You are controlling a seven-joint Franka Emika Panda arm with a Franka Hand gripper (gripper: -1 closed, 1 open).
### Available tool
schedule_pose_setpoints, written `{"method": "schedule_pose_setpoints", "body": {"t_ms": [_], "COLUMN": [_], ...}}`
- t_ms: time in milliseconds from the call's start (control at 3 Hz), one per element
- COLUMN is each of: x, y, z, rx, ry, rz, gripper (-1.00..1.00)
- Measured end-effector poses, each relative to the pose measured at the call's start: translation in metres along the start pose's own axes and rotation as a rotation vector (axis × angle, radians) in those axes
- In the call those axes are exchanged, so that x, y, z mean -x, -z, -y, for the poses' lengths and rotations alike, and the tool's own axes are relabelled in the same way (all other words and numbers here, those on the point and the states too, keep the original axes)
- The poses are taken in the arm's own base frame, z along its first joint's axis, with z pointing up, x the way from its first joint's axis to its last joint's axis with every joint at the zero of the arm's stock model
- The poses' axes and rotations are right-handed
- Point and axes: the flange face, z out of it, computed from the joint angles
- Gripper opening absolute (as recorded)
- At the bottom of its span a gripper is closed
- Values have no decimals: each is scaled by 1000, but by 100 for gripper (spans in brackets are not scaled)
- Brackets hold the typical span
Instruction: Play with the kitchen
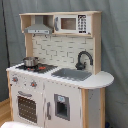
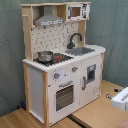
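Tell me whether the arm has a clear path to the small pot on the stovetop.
Hard to say, leaning yes: the pot sits uncovered at the stovetop's back left, with open space between it and the range hood above. Only a white part at the second exterior view's right edge shows of the arm.

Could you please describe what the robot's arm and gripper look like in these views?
The first exterior view shows no arm. At the second exterior view's right edge, a white, boxy piece of the arm pokes in. Two small gripper fingertips show in front of it. No cables or markings show.
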Motion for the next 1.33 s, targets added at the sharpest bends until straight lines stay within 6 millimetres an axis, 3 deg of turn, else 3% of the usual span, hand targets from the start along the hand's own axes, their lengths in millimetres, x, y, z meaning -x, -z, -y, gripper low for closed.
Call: {"method": "schedule_pose_setpoints", "body": {"t_ms": [667, 1333], "x": [-18, -21], "y": [-27, -68], "z": [14, -21], "rx": [-29, -53], "ry": [-133, -281], "rz": [51, 78], "gripper": [100, 100]}}
